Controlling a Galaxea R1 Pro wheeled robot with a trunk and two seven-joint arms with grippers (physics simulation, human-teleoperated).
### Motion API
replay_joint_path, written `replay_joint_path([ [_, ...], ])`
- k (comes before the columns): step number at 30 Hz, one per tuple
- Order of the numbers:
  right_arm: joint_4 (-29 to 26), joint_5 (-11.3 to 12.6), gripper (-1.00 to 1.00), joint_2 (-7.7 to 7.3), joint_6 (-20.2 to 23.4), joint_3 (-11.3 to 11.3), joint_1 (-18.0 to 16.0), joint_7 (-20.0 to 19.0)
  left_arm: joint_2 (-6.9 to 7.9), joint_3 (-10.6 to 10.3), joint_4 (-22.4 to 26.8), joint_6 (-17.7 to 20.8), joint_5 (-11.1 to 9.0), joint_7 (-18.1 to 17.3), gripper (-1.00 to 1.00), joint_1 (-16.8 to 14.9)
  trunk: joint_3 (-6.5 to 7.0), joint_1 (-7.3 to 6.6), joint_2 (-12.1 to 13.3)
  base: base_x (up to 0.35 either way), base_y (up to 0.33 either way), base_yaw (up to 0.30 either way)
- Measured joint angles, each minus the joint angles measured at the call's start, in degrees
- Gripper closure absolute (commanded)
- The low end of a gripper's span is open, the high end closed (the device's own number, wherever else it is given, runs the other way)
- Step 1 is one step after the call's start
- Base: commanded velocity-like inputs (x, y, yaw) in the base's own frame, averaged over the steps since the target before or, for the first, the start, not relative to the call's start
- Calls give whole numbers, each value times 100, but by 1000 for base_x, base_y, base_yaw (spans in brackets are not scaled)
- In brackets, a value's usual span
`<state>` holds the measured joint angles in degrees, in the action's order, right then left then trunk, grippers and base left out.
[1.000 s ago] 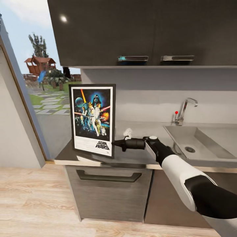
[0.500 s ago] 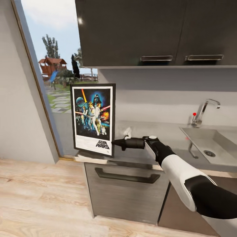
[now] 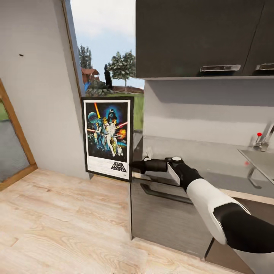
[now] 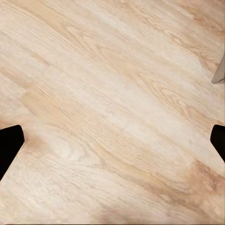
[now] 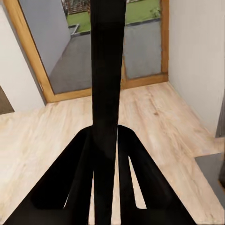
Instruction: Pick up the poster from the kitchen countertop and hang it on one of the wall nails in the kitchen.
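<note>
Right gripper (image 3: 132,165) clamping the lower right edge of the poster (image 3: 108,137), holding it upright and lifted, off the end of the tabletop (image 3: 198,160) and hanging over the wooden floor (image 3: 57,220). Facing the head camera with its black frame, white border and "STAR WARS" logo at the bottom. Seen edge-on in the right wrist view, the poster (image 5: 108,70) running as a dark strip between the closed fingers (image 5: 77,178), with a glazed door (image 5: 89,42) and pale wall beyond. Showing a tiny dark wall nail (image 3: 21,55) high on the grey wall at the head view's left, well apart from the poster. Left gripper (image 4: 112,140) pointing down at the wooden floor (image 4: 112,93), its fingertips (image 4: 9,143) standing wide apart, holding nothing. Sink tap (image 3: 262,139) sitting at the head view's right edge.
</note>
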<state>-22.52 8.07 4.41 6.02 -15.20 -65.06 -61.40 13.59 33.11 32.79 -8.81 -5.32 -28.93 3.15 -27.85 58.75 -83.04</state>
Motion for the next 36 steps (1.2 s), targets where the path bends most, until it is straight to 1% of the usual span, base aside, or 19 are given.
replay_joint_path([
  [10,0,0,100,-5,-3,2,0,-20,0,1,0,1,2,0,-100,0,0,-1,0,-182,245,258],
  [16,1,0,100,-8,-12,18,-1,-17,-5,-12,-2,-1,2,2,-100,0,0,-3,0,75,172,39],
  [24,2,0,100,-8,-10,17,-1,-39,-14,-59,4,-3,-2,2,-100,0,0,-2,-1,11,18,3],
  [36,10,2,100,-8,-28,20,-1,-5,-22,-75,-1,6,-3,3,-100,-1,215,-265,479,0,0,0],
])
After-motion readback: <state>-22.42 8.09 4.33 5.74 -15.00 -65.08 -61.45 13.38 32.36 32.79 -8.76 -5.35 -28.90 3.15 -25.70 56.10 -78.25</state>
